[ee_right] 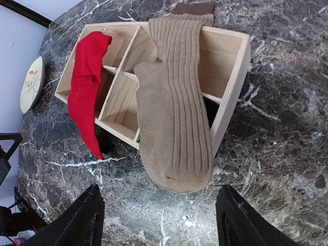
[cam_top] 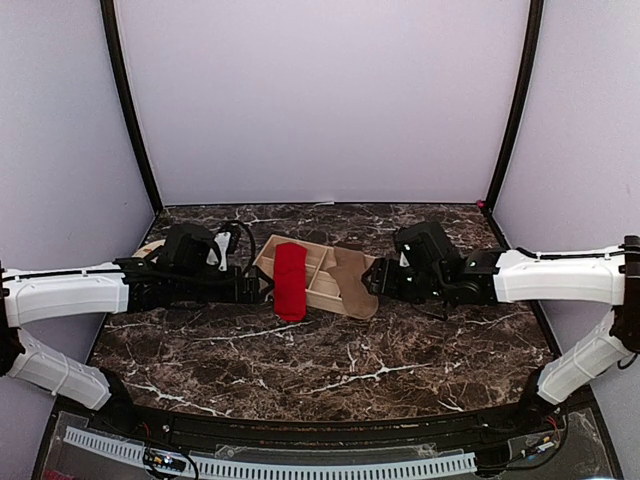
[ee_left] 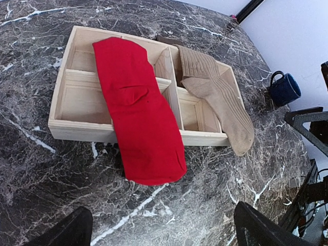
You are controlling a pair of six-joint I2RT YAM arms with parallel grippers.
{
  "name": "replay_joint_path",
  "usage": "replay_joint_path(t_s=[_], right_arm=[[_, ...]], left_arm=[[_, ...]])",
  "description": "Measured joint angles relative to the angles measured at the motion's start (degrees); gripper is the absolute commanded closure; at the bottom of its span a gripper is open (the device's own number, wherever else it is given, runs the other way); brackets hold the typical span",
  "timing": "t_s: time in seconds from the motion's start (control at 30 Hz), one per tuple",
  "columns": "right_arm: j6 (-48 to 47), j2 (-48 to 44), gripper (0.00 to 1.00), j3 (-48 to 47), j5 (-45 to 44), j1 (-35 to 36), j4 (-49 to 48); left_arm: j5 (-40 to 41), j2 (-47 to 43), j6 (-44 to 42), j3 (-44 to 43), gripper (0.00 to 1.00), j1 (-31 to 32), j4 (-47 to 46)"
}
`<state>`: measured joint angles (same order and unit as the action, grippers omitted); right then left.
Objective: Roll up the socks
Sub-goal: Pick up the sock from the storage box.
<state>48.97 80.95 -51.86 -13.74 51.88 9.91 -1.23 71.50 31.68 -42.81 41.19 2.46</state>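
Both arms lie low and almost level over the worktop (cam_top: 330,370), each reaching from its own side toward the middle. The left end effector (cam_top: 262,290) stands just beside the left end of the wooden tray (cam_top: 322,280). The right end effector (cam_top: 372,280) is close to the foot end of the tan sock (cam_top: 352,283). In the wrist views I see both pairs of fingers spread wide with nothing between them, so both end effectors are released. Only the dark tips of the fingers show there, cut off by the lower edge. In the top view the fingers are dark against dark stone and hard to make out. A dark brown piece (ee_right: 193,7) shows at the far end of the tan sock; I cannot tell if it belongs to the sock. The tray is divided by thin walls into compartments. The red sock (ee_left: 138,110) lies flat across the dividers, and its near end hangs over the front wall onto the worktop. The tan sock lies the same way over the right part of the tray, its toe on the stone. A round disc (ee_right: 32,84) lies left of the tray, and a blue mug (ee_left: 283,88) stands well apart on the right.
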Motion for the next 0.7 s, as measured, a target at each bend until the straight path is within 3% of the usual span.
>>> replay_joint_path(t_s=[0.27, 0.7], right_arm=[[6.16, 4.00, 0.29, 1.92, 2.89, -0.26, -2.03], [8.61, 8.66, 0.29, 4.37, 8.26, -3.67, -8.11]], left_arm=[[0.22, 0.07, 1.81, 0.00, 0.02, 1.68, 0.61], [0.20, 0.28, 2.03, 0.00, 0.02, 2.60, 1.05]])
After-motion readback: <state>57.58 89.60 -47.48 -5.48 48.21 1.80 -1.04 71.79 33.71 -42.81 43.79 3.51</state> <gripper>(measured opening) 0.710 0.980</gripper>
